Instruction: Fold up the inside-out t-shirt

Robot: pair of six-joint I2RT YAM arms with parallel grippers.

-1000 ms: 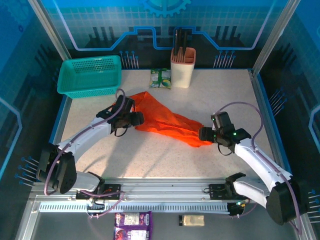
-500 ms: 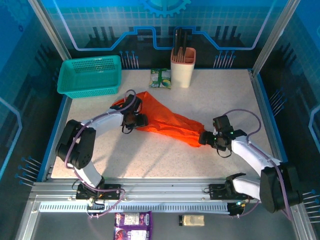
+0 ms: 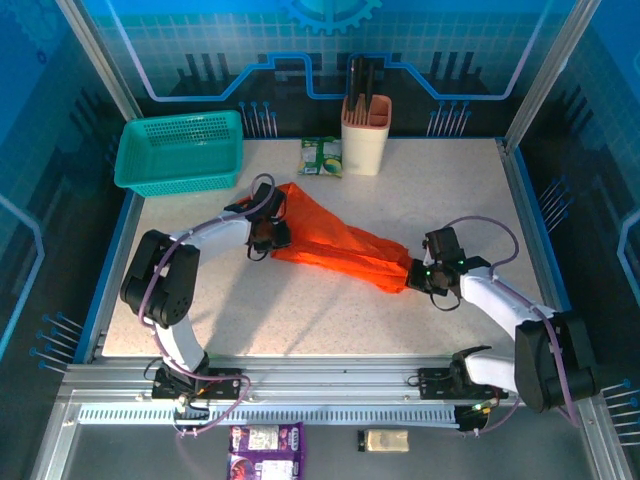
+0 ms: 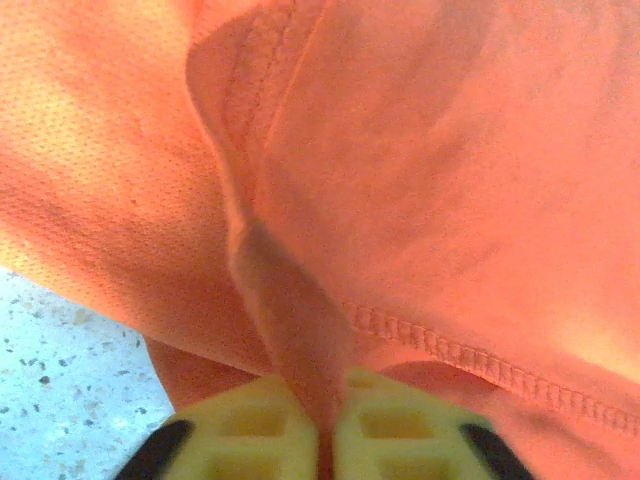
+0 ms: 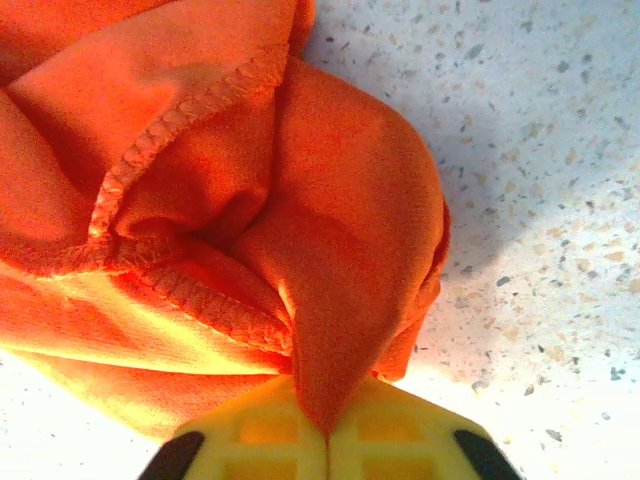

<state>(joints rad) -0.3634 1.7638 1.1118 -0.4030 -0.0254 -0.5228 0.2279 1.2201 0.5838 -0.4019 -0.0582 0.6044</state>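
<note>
Far left, at the back corner of the speckled table [image 3: 300,320]: teal mesh basket [image 3: 180,150], just clear of the cloth. Next, left gripper [image 3: 272,232], clamped tight on a raised fold at the left end of the inside-out t-shirt [image 3: 335,245]; in the left wrist view, yellow pads [image 4: 250,435] pressed together with the ridge between them. Lies bunched in a long orange band across mid-table, slanting toward the near right. At its right end, right gripper [image 3: 415,275], pinching a peak of cloth beside a stitched hem.

Basket [image 3: 180,150]: teal mesh — far-left corner
Holder [image 3: 365,140]: beige, upright, at the back
Packet [image 3: 321,157]: green — just left of holder
</note>
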